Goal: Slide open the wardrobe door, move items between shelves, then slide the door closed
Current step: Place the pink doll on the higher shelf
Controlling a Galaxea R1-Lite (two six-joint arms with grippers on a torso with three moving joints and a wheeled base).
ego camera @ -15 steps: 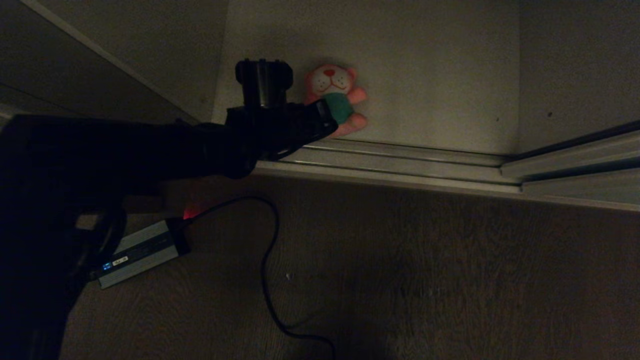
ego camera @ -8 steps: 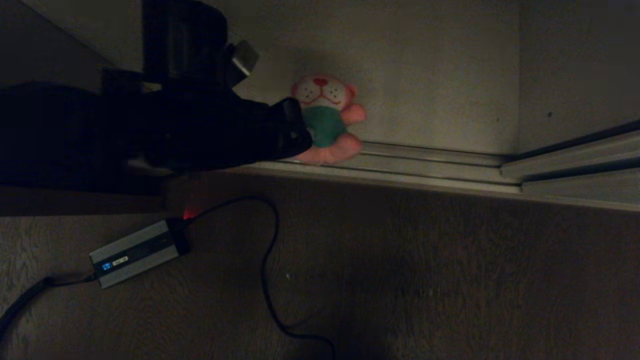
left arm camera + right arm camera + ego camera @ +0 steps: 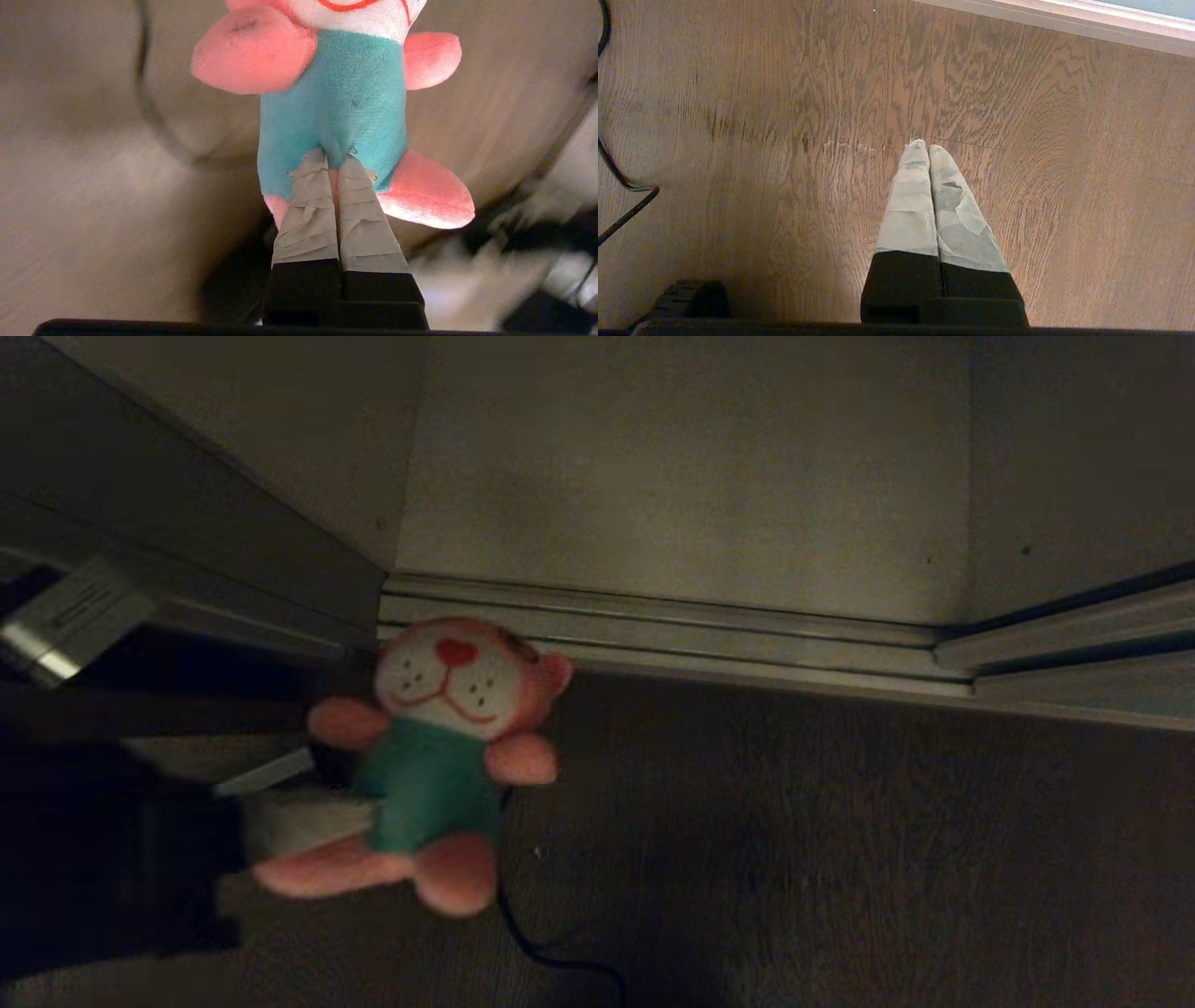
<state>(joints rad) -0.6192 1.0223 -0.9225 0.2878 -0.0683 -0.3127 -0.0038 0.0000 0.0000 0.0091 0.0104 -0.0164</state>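
A pink plush toy (image 3: 439,756) with a white face, red nose and teal shirt hangs over the wooden floor, in front of the wardrobe's bottom shelf (image 3: 681,476). My left gripper (image 3: 359,819) comes in from the lower left and is shut on it. In the left wrist view the taped fingers (image 3: 308,210) pinch the teal belly of the toy (image 3: 336,93). My right gripper (image 3: 927,145) is shut and empty, parked above the floor. A pale grey-green strip of the sliding door (image 3: 1171,5) shows behind a cream edge. No other toy is in view.
The door tracks (image 3: 700,630) run along the front of the shelf. An off-white side wall (image 3: 308,429) bounds the shelf on the left and a pale panel (image 3: 1083,457) stands at the right. A black cable (image 3: 523,933) lies on the floor (image 3: 840,859).
My left arm has drawn back out of the wardrobe to the lower left with the pink toy in its grip. The toy has left the shelf and come closer to the camera.
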